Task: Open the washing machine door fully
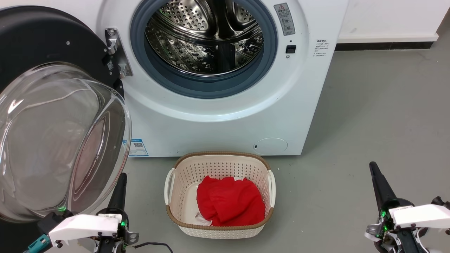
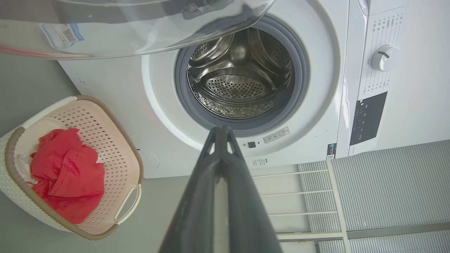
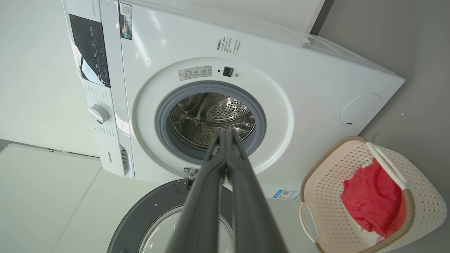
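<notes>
Head view is showing the washing machine door [image 1: 52,116] hanging wide open on its left hinge beside the washing machine [image 1: 218,116], whose blue sticker [image 1: 138,147] is carrying a QR code. Left gripper [image 1: 122,177] and right gripper [image 1: 373,167] are gripping nothing, fingers pressed together. Right wrist view is showing a Hisense mark [image 3: 109,158].

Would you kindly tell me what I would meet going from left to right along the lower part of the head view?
left pincer → laundry basket holding a red cloth → right pincer
</notes>
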